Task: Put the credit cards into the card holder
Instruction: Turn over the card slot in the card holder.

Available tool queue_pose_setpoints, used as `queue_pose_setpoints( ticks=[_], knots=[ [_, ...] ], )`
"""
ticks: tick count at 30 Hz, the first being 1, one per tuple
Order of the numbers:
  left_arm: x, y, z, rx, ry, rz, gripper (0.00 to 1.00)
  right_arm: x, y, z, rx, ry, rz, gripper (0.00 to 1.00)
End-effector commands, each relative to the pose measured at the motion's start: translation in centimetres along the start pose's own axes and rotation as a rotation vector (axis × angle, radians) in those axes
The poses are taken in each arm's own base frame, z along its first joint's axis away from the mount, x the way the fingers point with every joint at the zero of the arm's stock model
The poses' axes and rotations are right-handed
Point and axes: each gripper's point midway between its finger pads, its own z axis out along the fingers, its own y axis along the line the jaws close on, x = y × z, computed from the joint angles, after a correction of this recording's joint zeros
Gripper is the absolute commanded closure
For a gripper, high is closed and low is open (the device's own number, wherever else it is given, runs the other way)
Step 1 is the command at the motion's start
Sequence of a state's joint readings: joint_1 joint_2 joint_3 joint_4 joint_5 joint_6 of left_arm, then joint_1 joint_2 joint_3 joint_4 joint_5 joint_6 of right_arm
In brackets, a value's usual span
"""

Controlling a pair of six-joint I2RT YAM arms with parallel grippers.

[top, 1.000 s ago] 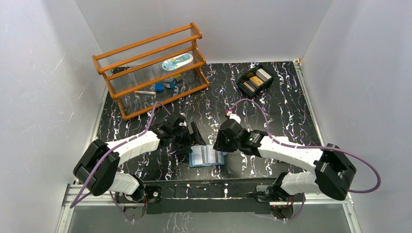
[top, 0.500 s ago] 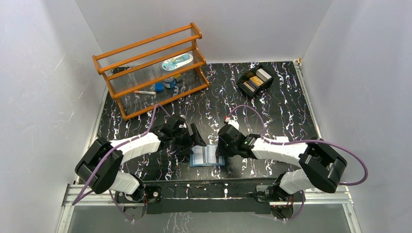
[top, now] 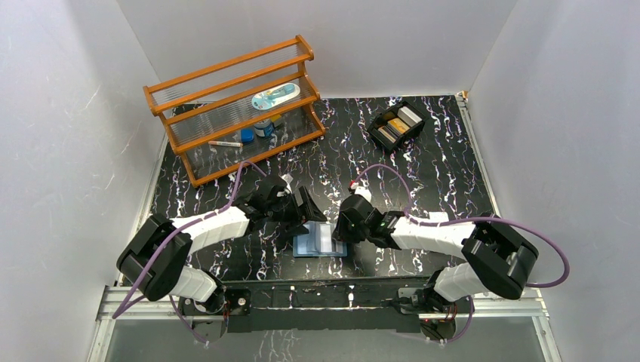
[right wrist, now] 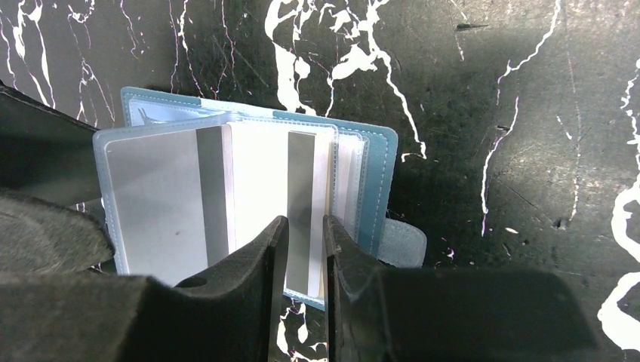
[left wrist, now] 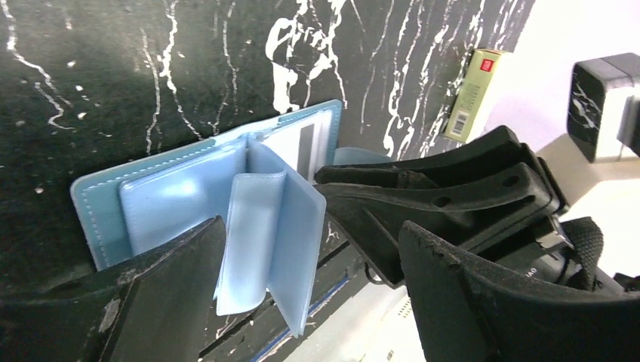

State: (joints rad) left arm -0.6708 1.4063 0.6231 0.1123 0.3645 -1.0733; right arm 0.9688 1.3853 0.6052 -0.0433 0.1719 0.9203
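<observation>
The blue card holder (top: 308,246) lies open near the table's front edge, its clear sleeves (left wrist: 264,226) standing up. Pale cards with a dark stripe (right wrist: 162,196) sit in the sleeves. My left gripper (left wrist: 313,230) is open, one finger on each side of the raised sleeves without touching them. My right gripper (right wrist: 304,226) is over the holder's right half (right wrist: 377,173). Its jaws are a narrow slit apart above a sleeve, and I cannot see whether they pinch it. More credit cards, orange-gold (top: 398,125) and pale (top: 410,115), lie in a black tray (top: 381,121) at the back right.
A wooden shelf rack (top: 234,105) holding small items stands at the back left. A small pale-green box (left wrist: 472,94) lies on the table beyond the right gripper. The holder's snap tab (right wrist: 400,245) sticks out on its right side. White walls enclose the table.
The holder's sleeves have risen from flat to upright. My right gripper has come down onto the holder and narrowed its jaws. The left gripper has drawn back slightly, still wide.
</observation>
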Motion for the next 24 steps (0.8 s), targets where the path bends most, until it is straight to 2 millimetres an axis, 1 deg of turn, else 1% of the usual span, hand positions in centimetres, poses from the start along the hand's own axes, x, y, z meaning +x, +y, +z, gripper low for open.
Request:
queue_pose_setpoints(
  ticks=[1,3,6,11,13,16,20,21,24],
  knots=[
    [0.2,-3.0,-1.3,0.132,0.007,0.005,0.17,1.7,-1.9,0.3,0.051,0.047,-0.001,0.68],
    [0.0,-3.7,-1.6,0.153,-0.003,0.011,0.17,1.6,-1.8,0.2,0.047,0.043,-0.001,0.68],
    [0.0,-4.1,-1.7,0.164,-0.005,0.019,0.17,1.2,-1.5,-0.1,0.042,0.033,0.0,0.68],
    [0.3,-3.7,-1.4,0.153,-0.001,0.018,0.21,0.1,-1.3,-1.2,0.041,-0.011,0.003,0.66],
    [0.4,-3.5,-1.3,0.143,-0.006,0.025,0.27,-0.4,-1.3,-1.9,0.043,-0.037,0.008,0.64],
    [0.4,-3.0,-1.1,0.111,-0.014,0.042,0.4,-1.1,-1.4,-2.7,0.04,-0.075,0.018,0.63],
    [0.7,-2.2,-0.7,0.091,-0.01,0.041,0.6,-1.8,-0.7,-3.5,0.009,-0.102,0.03,0.62],
    [0.7,-2.2,-0.6,0.092,-0.009,0.043,0.63,-1.9,-0.4,-3.6,-0.003,-0.106,0.031,0.62],
    [0.7,-2.5,-0.6,0.095,-0.012,0.053,0.68,-2.2,0.1,-3.9,-0.023,-0.112,0.034,0.62]
  ],
)
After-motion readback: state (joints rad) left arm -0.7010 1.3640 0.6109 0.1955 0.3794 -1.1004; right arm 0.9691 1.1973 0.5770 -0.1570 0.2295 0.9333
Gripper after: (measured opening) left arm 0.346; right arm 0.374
